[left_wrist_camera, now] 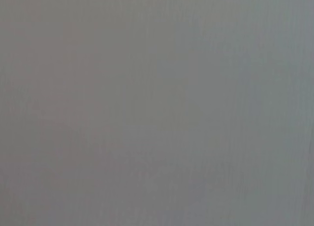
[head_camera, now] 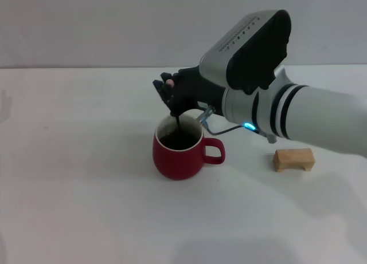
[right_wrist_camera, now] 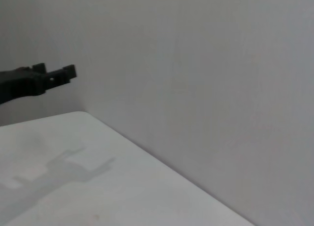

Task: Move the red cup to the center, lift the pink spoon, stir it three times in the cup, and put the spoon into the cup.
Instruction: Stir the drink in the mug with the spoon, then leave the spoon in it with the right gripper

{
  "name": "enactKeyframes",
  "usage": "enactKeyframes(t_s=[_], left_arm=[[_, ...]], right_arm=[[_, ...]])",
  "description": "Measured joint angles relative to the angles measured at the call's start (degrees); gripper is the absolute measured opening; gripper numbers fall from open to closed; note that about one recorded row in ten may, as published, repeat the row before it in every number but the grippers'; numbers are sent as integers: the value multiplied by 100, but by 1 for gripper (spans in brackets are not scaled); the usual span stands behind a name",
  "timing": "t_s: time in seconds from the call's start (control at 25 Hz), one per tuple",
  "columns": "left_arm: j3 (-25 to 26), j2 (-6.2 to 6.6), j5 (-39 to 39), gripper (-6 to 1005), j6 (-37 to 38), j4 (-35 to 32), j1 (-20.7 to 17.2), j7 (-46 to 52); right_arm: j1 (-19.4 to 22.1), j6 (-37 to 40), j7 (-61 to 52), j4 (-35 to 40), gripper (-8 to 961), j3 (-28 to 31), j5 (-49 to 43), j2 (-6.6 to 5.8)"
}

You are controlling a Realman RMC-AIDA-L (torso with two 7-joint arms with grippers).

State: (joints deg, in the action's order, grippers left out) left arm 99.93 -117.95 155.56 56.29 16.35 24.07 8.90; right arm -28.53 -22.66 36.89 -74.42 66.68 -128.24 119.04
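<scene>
Right arm, big and silver-white with black bands, fills the near right side of the head view and reaches in across the bench (head_camera: 86,207) toward the middle, its forearm angled down and leftward, a small blue light glowing near the wrist. At its end the black right hand (head_camera: 174,106) hovers just above the far rim of the cup, fingers closed narrow around something thin and dark that drops straight down into the cup; this looks to be the spoon (head_camera: 180,125), though only a dark sliver of it shows below the grip and its pink handle end shows between the fingers. One red cup (head_camera: 179,152) stands upright near the middle of the bench, handle pointing to the robot's right, dark liquid inside its white wall. One light wooden block (head_camera: 294,159) sits on the bench well to the right of the cup, below the forearm. One arm only is in sight in the head view; the left hand shows only in the right wrist view, and its wrist view is plain grey.
</scene>
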Motion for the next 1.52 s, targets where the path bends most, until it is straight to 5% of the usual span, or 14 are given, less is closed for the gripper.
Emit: enactKeyframes(t_s=[0.84, 1.52], left_arm=[[-33, 0, 0, 837, 42, 0, -16, 6], [-44, 0, 3, 837, 160, 0, -54, 142]], right_arm=[[624, -676, -23, -569, 132, -3, -20, 0], [-225, -70, -28, 268, 132, -230, 202, 23]])
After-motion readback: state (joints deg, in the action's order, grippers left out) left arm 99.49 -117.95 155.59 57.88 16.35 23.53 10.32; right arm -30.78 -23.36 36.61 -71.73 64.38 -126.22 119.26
